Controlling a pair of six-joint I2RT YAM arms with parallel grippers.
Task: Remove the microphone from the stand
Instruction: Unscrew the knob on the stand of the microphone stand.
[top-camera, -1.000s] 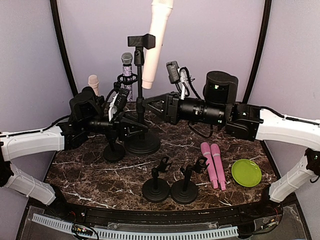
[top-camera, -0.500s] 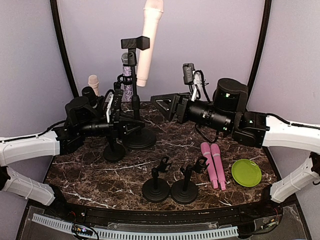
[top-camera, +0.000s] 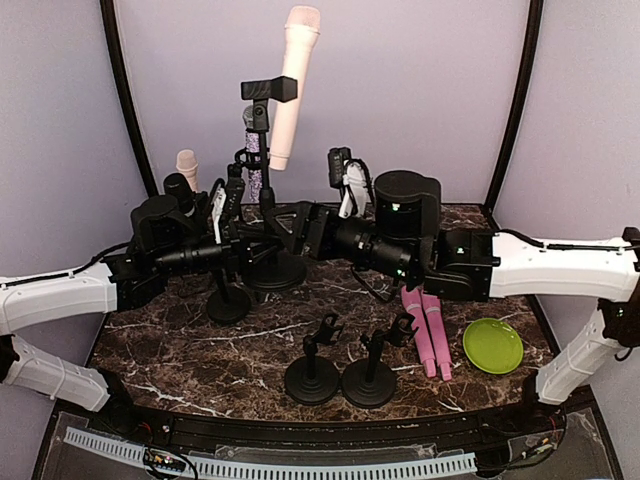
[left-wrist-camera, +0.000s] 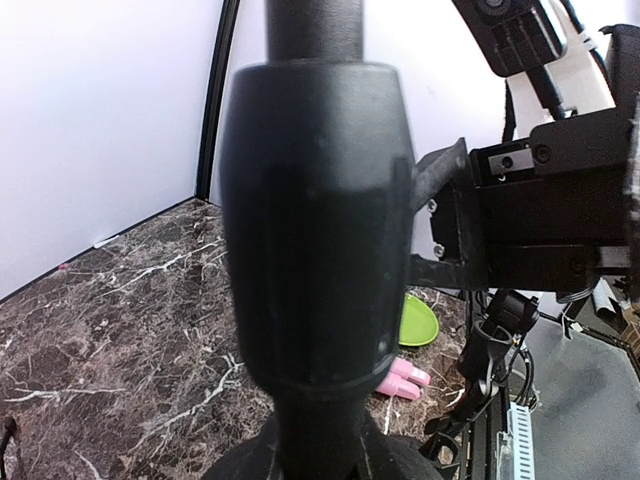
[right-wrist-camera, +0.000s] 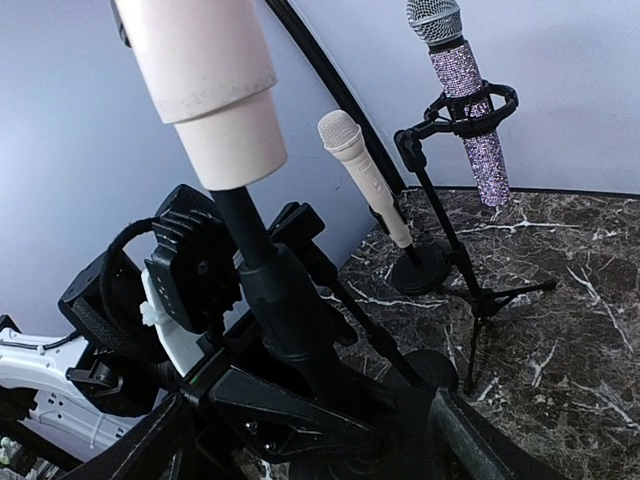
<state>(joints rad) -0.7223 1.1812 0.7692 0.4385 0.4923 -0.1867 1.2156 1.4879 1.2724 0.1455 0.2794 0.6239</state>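
Far left, a small cream mic (top-camera: 187, 163) stands upright on its own low stand at the back of the marble table (top-camera: 170, 340). Just right of it, the left gripper (top-camera: 250, 250) reaches in sideways and is clamped on the lower pole of the tall stand (top-camera: 261, 120). The left wrist view is filled by the pole's fat black joint, blurred and very close, so the pads themselves can't be made out.

The stand is upright, with its round base on the table. At its top is the clip (top-camera: 270, 89), with the microphone (top-camera: 291, 90) at it. The microphone is pale pinkish-white, tilted, head up and to the right, tail hanging below the clip. It looks seated in the clip, though the exact contact is hard to see from above. A glitter mic (right-wrist-camera: 468, 120) sits upright in a ring holder on a tripod stand, directly behind the tall stand.

The right gripper (top-camera: 283, 228) comes in from the right at about the same height as the left one. Its jaws are spread wide, and its fingers (right-wrist-camera: 470, 440) point at the pole, still short of it. It holds nothing.

Front centre, two empty stands (top-camera: 312, 372) sit side by side. Right of them, two pink mics (top-camera: 425, 325) lie flat and touching. A green plate (top-camera: 493, 346) sits near them on the right.
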